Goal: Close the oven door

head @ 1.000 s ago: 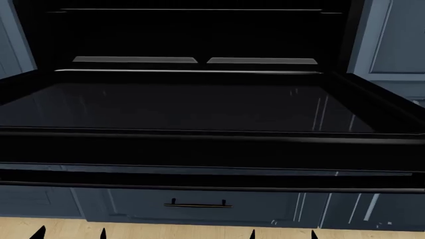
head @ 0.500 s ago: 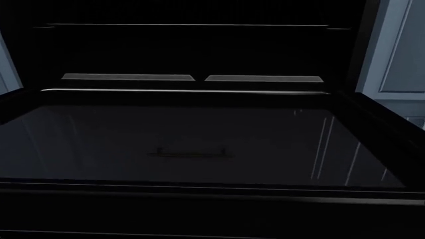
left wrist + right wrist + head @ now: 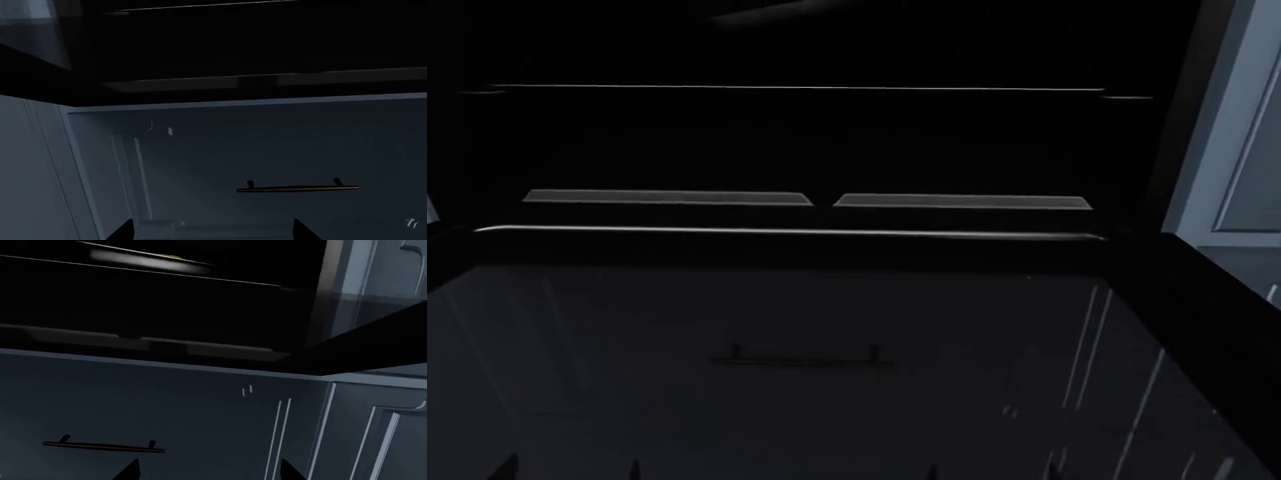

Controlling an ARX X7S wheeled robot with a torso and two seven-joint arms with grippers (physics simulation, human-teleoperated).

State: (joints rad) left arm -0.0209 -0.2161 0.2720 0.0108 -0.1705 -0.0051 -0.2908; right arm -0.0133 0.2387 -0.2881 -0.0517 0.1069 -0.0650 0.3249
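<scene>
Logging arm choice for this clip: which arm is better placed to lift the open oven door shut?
Probably right. Both grippers are open beneath the oven door; seen through its glass in the head view, the right gripper sits nearer the door's middle than the left gripper.

A blue-grey panelled drawer front (image 3: 267,160) with a thin dark bar handle (image 3: 297,188) sits below the black overhang. A pale blue-grey cabinet panel (image 3: 1244,150) stands at the head view's right edge. Lighting is dim throughout.
</scene>
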